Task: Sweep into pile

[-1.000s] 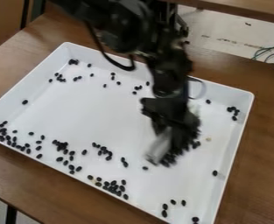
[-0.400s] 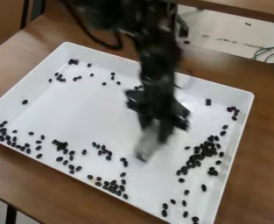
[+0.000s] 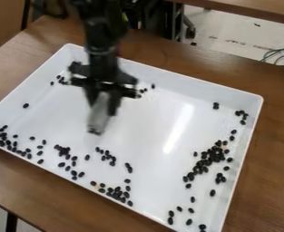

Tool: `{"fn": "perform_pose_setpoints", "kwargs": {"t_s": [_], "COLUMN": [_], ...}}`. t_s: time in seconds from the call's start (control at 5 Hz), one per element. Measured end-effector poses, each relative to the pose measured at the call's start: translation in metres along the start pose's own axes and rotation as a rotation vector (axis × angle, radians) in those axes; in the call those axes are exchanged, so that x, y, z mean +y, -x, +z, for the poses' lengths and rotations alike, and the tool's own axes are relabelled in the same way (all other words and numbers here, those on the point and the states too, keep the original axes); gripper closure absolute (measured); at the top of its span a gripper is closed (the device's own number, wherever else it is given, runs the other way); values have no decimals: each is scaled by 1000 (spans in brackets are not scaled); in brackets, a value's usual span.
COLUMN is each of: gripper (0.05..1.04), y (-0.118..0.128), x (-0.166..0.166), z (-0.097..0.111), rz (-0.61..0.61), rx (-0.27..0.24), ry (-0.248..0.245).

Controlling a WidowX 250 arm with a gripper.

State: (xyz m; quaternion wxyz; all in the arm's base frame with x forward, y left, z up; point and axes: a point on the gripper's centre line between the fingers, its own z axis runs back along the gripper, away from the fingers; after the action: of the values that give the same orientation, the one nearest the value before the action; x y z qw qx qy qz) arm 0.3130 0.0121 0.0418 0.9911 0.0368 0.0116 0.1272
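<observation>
from where i stand, a brown wooden table (image 3: 270,172) bears a white tray (image 3: 150,133) with raised walls. the black gripper (image 3: 103,108) hangs over the tray's far left part, pincer seemingly closed on a greyish tool (image 3: 99,118), though blur clouds that finding. black beans (image 3: 212,156) lie in the tray: the largest heap noted toward the right wall, further groups along the near left and near edges, small clusters far left and far right. one bean (image 3: 26,105) sits alone toward the left wall.
</observation>
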Motion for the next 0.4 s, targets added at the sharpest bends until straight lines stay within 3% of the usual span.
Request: {"fn": "perform_pose_setpoints", "kwargs": {"t_s": [0.2,0.4], "gripper": [723,723], "y": [11,15], "x": [49,98], "z": [-14,-22], "rz": [243,513], "rx": [34,55], "ry": [-4,26]}}
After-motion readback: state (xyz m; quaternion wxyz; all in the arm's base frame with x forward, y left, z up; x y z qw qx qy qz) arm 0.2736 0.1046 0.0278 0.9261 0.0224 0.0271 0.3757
